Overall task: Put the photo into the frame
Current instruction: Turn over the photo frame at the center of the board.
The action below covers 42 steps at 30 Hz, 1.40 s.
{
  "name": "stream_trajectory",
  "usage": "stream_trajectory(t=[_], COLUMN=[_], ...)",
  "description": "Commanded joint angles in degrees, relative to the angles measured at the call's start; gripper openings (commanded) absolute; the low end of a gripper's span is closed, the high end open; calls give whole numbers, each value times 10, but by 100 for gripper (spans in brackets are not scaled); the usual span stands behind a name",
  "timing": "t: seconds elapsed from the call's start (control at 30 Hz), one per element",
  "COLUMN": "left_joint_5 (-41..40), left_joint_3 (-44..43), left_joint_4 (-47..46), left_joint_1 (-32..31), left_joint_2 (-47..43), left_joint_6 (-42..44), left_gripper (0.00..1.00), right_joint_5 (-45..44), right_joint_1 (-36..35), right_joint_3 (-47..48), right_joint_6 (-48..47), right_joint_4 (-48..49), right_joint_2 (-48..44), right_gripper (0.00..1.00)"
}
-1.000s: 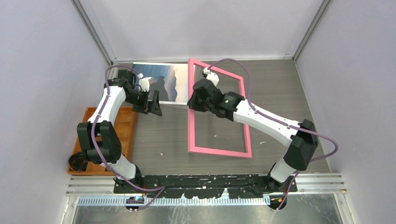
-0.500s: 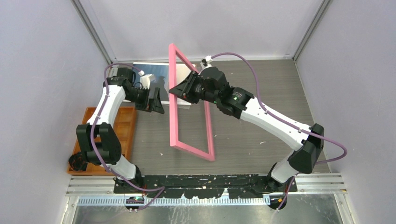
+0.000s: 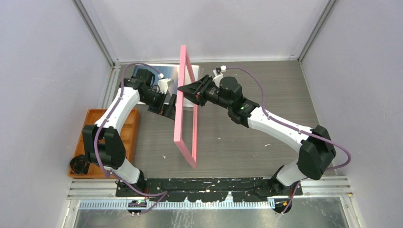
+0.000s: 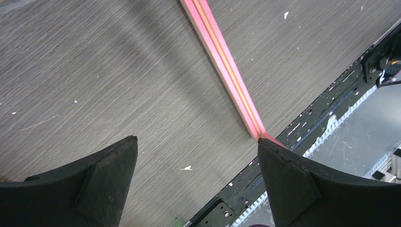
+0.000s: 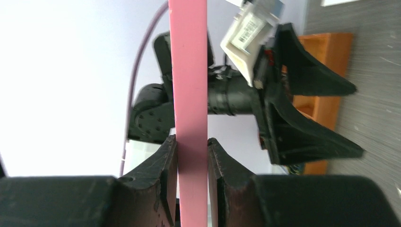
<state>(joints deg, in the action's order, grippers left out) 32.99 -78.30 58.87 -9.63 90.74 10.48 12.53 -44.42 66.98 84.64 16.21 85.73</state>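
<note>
Grey wood-grain surface (image 3: 275, 85): frame (image 3: 178, 123) upright on edge, pinched by right tool (image 3: 184, 91); left tool (image 4: 197, 140) agape, empty; photo (image 3: 172, 71) flat, far left. Advice: lower frame slowly, back upward, beside photo.

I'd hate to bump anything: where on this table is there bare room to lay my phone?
Roomiest: the table right of the upright frame, beyond the right arm. A narrower strip lies between the frame and the orange tray. Crowded: far left, where the left end effector and right end effector meet by the photo.
</note>
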Motion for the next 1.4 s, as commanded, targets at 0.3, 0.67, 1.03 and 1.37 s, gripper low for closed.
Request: stream_trajectory(t=[0.3, 0.67, 1.03, 1.37], left_joint_5=[-65, -137, -236, -279], left_joint_3=[-16, -32, 9, 40], left_joint_4=[-31, -49, -101, -141], left_joint_1=[-59, -118, -137, -153], left_joint_2=[49, 82, 115, 137], left_joint_6=[-18, -17, 8, 19], left_gripper=[100, 100, 100, 100], right_joint_5=[128, 189, 112, 24], right_joint_1=[68, 177, 230, 228], right_joint_3=[-125, -189, -3, 17], right_joint_6=[102, -42, -355, -475], right_joint_4=[239, -35, -548, -690], right_joint_2=[-57, -219, -224, -193], right_gripper=[4, 73, 79, 75])
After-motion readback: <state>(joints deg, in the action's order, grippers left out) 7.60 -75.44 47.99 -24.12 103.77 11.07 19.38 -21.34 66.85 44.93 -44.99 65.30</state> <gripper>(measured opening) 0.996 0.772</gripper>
